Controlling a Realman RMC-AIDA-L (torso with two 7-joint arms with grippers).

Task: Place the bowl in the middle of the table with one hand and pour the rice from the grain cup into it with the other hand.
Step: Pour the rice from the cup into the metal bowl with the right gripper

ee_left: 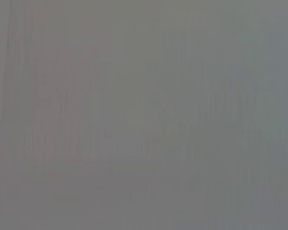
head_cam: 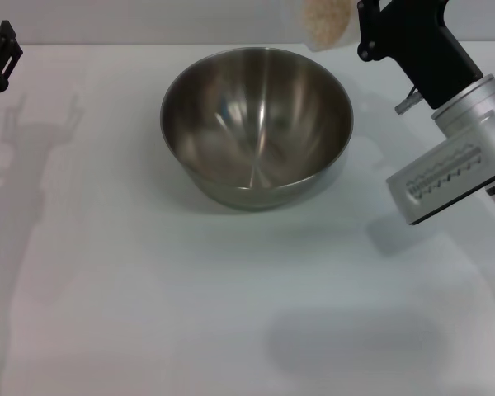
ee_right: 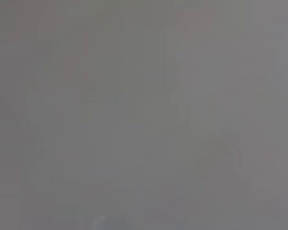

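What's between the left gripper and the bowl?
Only bare table between the left gripper and the bowl, carrying the arm's shadow; seen in the head view.

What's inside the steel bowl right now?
The bowl looks empty, only bare shiny metal. The rice is in the grain cup, raised beyond its far rim.

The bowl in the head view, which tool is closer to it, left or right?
Right. The right tool is just past the bowl at its far right rim, carrying the grain cup. The left tool sits away at the table's far left edge.
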